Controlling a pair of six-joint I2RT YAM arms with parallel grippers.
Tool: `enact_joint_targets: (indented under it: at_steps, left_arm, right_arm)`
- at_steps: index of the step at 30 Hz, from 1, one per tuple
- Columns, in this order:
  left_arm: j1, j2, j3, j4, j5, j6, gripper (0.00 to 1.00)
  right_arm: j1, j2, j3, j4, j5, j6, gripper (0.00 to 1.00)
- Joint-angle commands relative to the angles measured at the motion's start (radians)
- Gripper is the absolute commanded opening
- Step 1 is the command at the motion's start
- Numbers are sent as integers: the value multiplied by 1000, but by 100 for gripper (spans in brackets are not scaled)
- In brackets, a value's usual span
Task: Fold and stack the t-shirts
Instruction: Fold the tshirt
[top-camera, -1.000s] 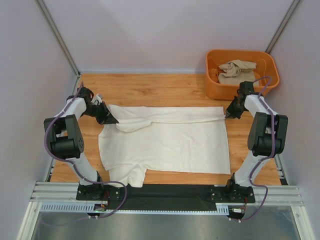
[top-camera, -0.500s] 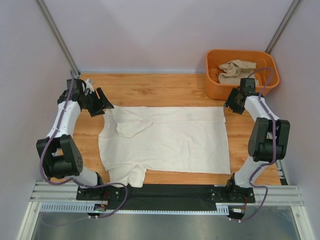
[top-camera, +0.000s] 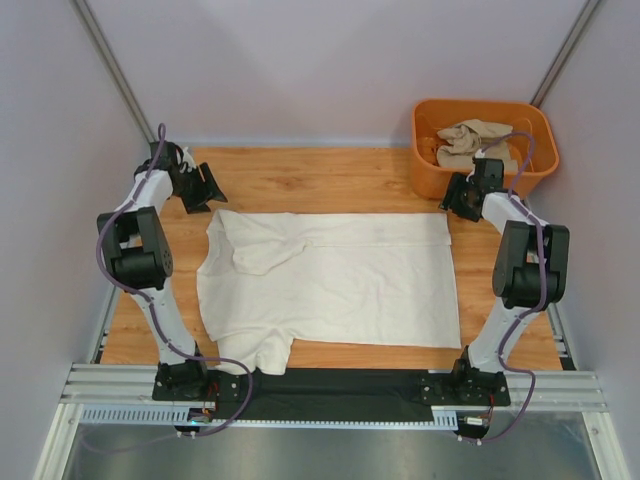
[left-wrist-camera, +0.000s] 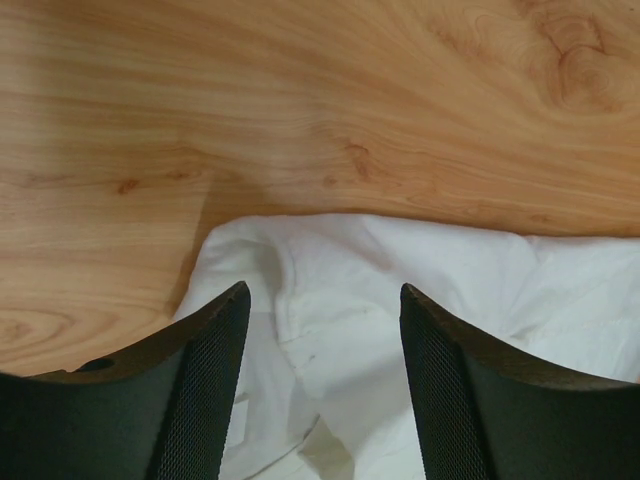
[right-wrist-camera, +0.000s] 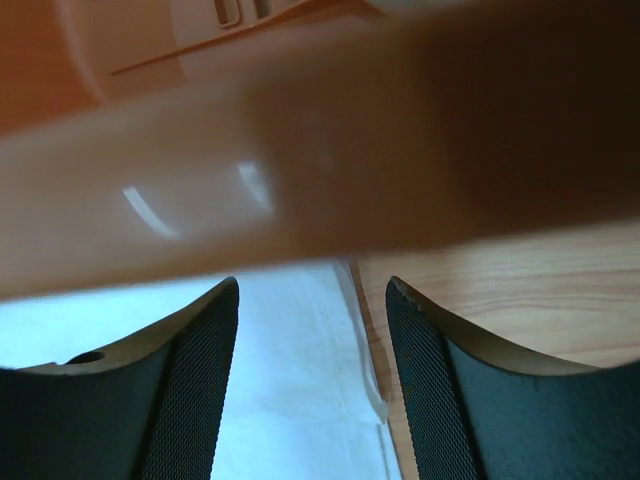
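A cream-white t-shirt (top-camera: 340, 285) lies spread on the wooden table, its far edge folded in and one sleeve tucked over at the left. A sandy beige t-shirt (top-camera: 470, 140) sits crumpled in the orange tub (top-camera: 430, 170). My left gripper (top-camera: 205, 188) hangs open just beyond the white shirt's far left corner. In the left wrist view that corner (left-wrist-camera: 400, 330) shows below the left gripper (left-wrist-camera: 322, 290), with nothing between the fingers. My right gripper (top-camera: 455, 197) stands open by the far right corner, against the tub. The shirt's edge (right-wrist-camera: 290, 380) lies under the right gripper (right-wrist-camera: 312, 283).
The orange tub's rim (right-wrist-camera: 300, 150) fills the top of the right wrist view, very close and blurred. Bare wood (top-camera: 320, 180) runs along the far side of the table. Grey walls close in on three sides. The black rail (top-camera: 330, 385) carries both arm bases.
Both grippers have gone from shut on the white shirt's far corners to open, letting go. Both have drawn back toward the far edge, and the shirt's far edge lies flat.
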Motion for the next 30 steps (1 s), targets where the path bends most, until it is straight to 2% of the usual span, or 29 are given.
enact_joint_targets:
  at_steps: [1, 7, 14, 18, 23, 30]
  left_arm:
    - [2, 33, 56, -18, 7, 23, 69]
    - [2, 63, 50, -25, 16, -2, 57]
    - [3, 59, 41, -59, -22, 0, 61]
    - [3, 83, 46, -45, -33, -5, 61]
    - [2, 128, 75, -30, -38, -23, 52]
    - [3, 158, 112, -54, -42, -26, 32]
  right_arm:
    - [7, 33, 23, 48, -43, -36, 62]
    - [22, 32, 3, 54, 13, -31, 58]
    - [29, -9, -18, 54, 64, -11, 56]
    - [30, -52, -66, 84, 93, 55, 56]
    - [30, -105, -167, 149, 92, 127, 57]
    - [30, -74, -127, 129, 64, 131, 55]
